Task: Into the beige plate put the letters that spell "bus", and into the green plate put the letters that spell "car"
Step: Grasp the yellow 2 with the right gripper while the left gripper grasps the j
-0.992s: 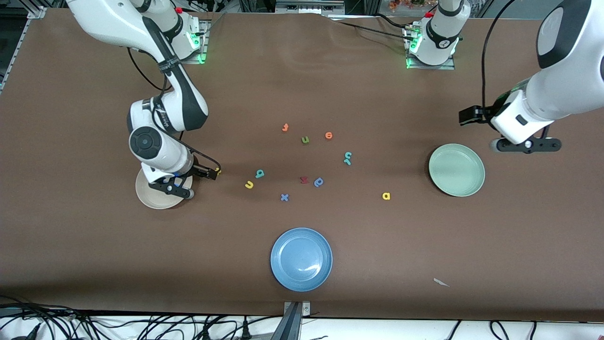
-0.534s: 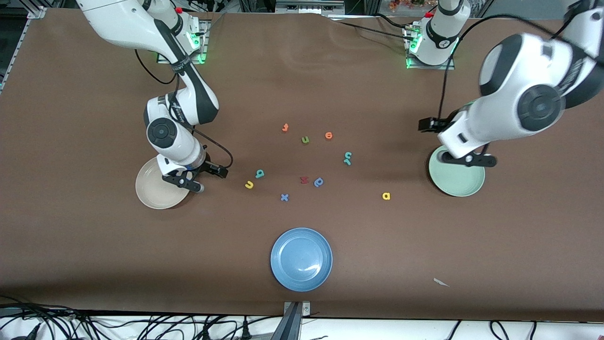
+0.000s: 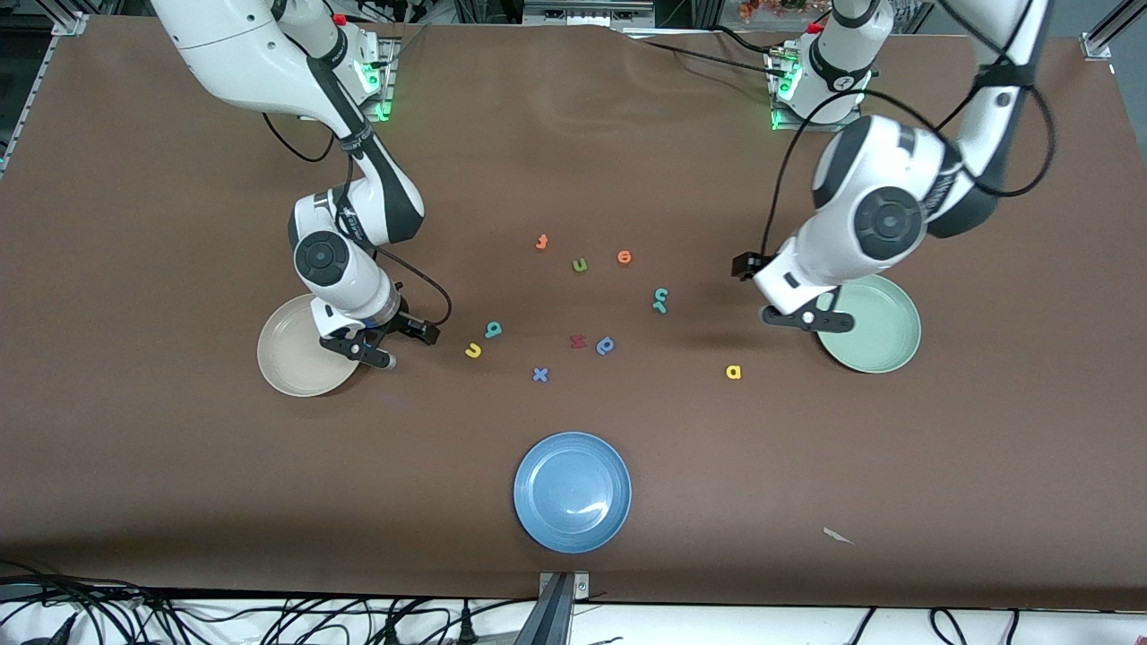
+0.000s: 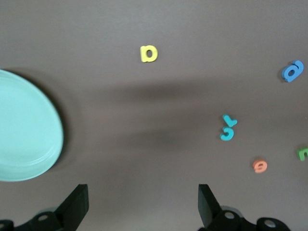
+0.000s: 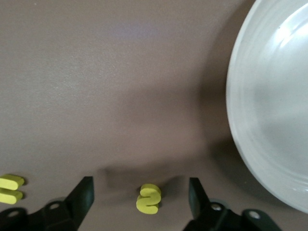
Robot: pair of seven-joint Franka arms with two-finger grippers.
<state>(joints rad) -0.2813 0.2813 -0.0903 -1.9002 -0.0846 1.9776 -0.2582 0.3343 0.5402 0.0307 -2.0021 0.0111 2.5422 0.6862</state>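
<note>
- Lying on the table beside the beige plate (image 3: 300, 356), the yellow "s" (image 5: 148, 198) sits between your right gripper (image 5: 139, 202)'s spread fingers, which have begun narrowing: pickup imminent.
- Your left gripper (image 3: 800, 317), jaws apart and empty, has swung in beside the green plate (image 3: 878, 333).

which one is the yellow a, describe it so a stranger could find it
Start at the green plate near the left arm's end of the table. Just off its rim, toward the table's middle and slightly nearer the front camera, lies the yellow a. It lies alone, apart from the other letters, and the only other yellow ones there are the u and the s.
</note>
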